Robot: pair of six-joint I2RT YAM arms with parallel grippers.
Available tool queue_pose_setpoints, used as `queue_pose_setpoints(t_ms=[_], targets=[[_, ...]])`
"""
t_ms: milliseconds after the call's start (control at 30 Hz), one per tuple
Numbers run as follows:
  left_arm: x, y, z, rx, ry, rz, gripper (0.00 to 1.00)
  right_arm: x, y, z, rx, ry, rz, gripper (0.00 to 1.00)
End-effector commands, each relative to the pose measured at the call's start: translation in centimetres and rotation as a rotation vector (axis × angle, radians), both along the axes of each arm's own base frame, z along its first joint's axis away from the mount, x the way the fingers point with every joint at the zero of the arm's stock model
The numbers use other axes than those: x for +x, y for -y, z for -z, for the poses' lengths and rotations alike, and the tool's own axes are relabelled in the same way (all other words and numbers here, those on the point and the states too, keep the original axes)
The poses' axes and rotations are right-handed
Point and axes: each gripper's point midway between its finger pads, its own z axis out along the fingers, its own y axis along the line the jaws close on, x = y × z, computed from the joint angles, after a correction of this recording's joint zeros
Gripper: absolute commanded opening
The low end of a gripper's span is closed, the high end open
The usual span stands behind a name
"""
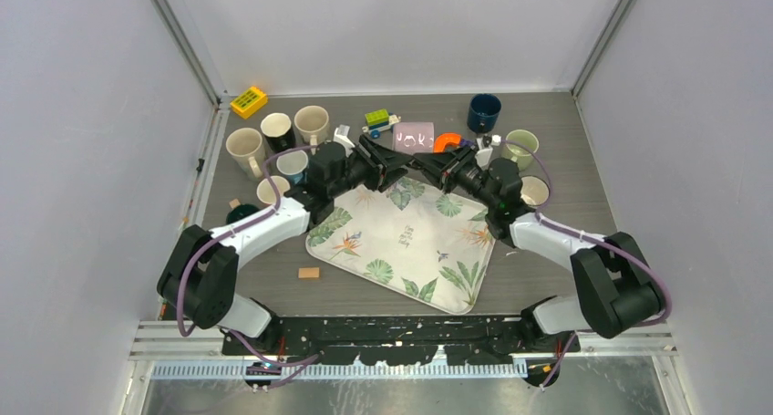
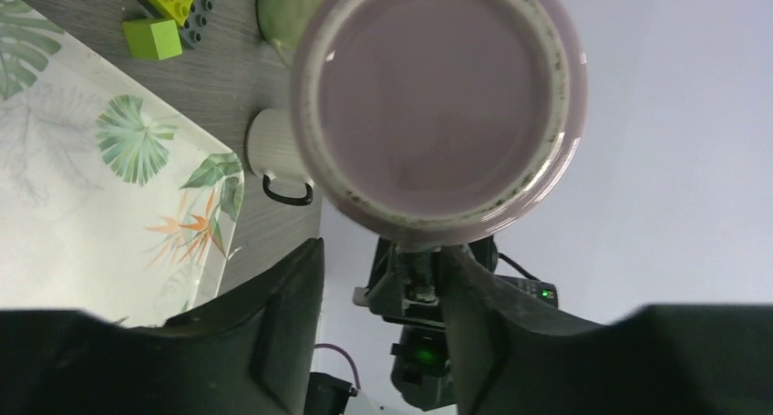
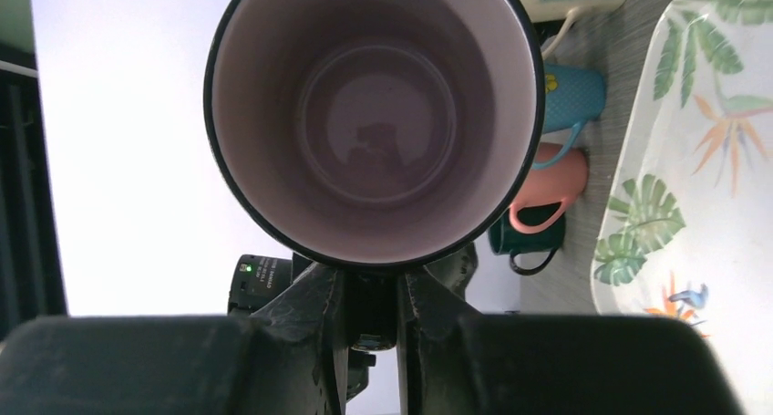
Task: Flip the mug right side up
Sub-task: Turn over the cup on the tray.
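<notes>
The lilac mug (image 1: 413, 139) is held in the air on its side between my two grippers, above the far edge of the leaf-patterned tray (image 1: 401, 242). In the left wrist view I see its flat base (image 2: 438, 96). In the right wrist view I look into its open mouth (image 3: 374, 114). My right gripper (image 1: 428, 164) (image 3: 372, 283) is shut on a dark part under the mug's rim, apparently the handle. My left gripper (image 1: 394, 162) (image 2: 383, 255) is open just below the mug's base, its fingers wide apart and holding nothing.
Several mugs (image 1: 244, 149) stand at the back left, and a dark blue mug (image 1: 484, 111), a green one (image 1: 521, 146) and a white one (image 1: 533, 191) at the right. A yellow block (image 1: 249, 101), toy bricks (image 1: 376, 118) and a wooden block (image 1: 309, 272) lie on the table.
</notes>
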Motion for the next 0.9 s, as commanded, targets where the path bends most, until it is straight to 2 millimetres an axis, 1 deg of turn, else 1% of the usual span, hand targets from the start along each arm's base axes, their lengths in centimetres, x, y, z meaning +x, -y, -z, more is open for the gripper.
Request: queue_pose_setpoints(t_ms=[0, 133, 167, 267, 367, 400, 433, 567, 700, 800, 867], targets=[[-0.7, 0.9, -3.2, -0.063, 0.120, 0.065, 0.60, 0.0, 0.6, -3.7, -0.059, 0.133, 0.034, 0.01], [-0.7, 1.1, -2.8, -0.056, 0.114, 0.073, 0.77, -0.3, 1.0, -4.1, -0.113, 0.154, 0.049, 0.01], [-0.8, 1.1, -2.8, -0.052, 0.115, 0.072, 0.80, -0.3, 1.1, -4.2, -0.126, 0.159, 0.055, 0.01], [-0.8, 0.9, -2.4, -0.035, 0.112, 0.068, 0.83, -0.4, 1.4, -4.7, -0.165, 0.178, 0.069, 0.01], [-0.9, 0.7, -2.1, 0.001, 0.119, 0.066, 0.84, -0.5, 1.7, -5.0, -0.229, 0.192, 0.080, 0.01], [-1.0, 0.5, -1.4, 0.041, 0.103, 0.068, 0.85, -0.5, 1.9, -4.8, -0.265, 0.192, 0.085, 0.01], [-1.2, 0.2, -1.4, 0.076, 0.108, 0.067, 0.85, -0.4, 2.0, -4.8, -0.305, 0.199, 0.089, 0.01], [-1.6, -1.6, -0.7, 0.225, 0.142, 0.040, 0.87, 0.1, 2.9, -4.3, -0.496, 0.223, 0.106, 0.01], [-2.3, -3.8, -0.7, 0.372, 0.181, 0.012, 0.90, 1.1, 4.3, -3.5, -0.664, 0.221, 0.138, 0.01], [-2.9, -5.7, -0.5, 0.480, 0.198, -0.009, 0.92, 1.8, 4.6, -2.6, -0.767, 0.210, 0.115, 0.01], [-3.4, -6.9, -0.3, 0.538, 0.208, -0.021, 0.92, 2.6, 4.2, -2.5, -0.809, 0.223, 0.091, 0.01]])
